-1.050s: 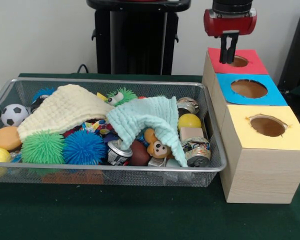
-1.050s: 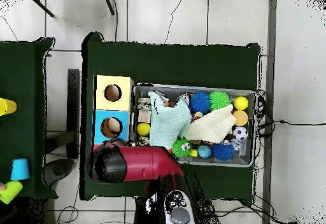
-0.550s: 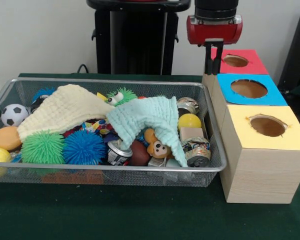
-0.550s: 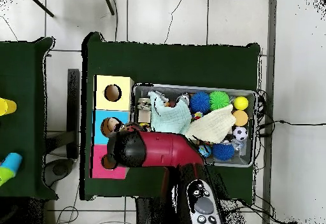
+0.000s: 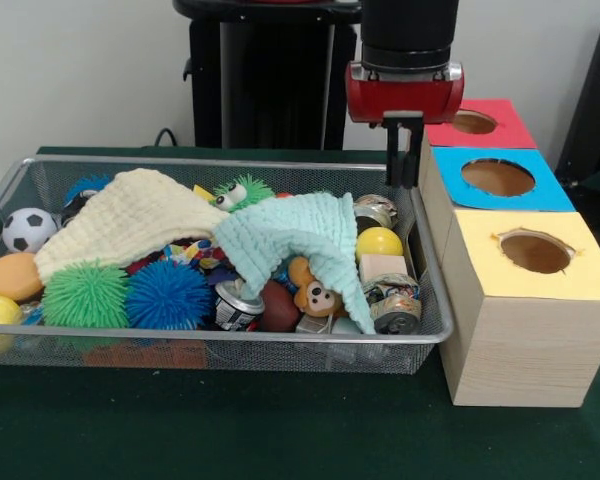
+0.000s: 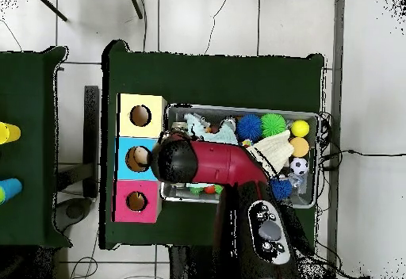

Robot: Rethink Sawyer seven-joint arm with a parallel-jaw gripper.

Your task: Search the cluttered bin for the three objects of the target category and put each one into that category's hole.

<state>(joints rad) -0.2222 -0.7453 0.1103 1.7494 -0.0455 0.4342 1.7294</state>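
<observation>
A: Well, the gripper (image 5: 404,150) hangs above the bin's (image 5: 420,330) far corner beside the boxes (image 5: 500,178); clenched or not, I cannot tell.

B: Lift the green cloth (image 5: 300,240) first; cans (image 5: 395,305) lie half-hidden beneath.

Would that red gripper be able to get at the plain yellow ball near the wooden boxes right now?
Probably yes. The gripper hangs over the basket's corner by the boxes, almost above the yellow ball. The ball's top is uncovered; the mint cloth beside it and nearby cans crowd it somewhat.
</observation>
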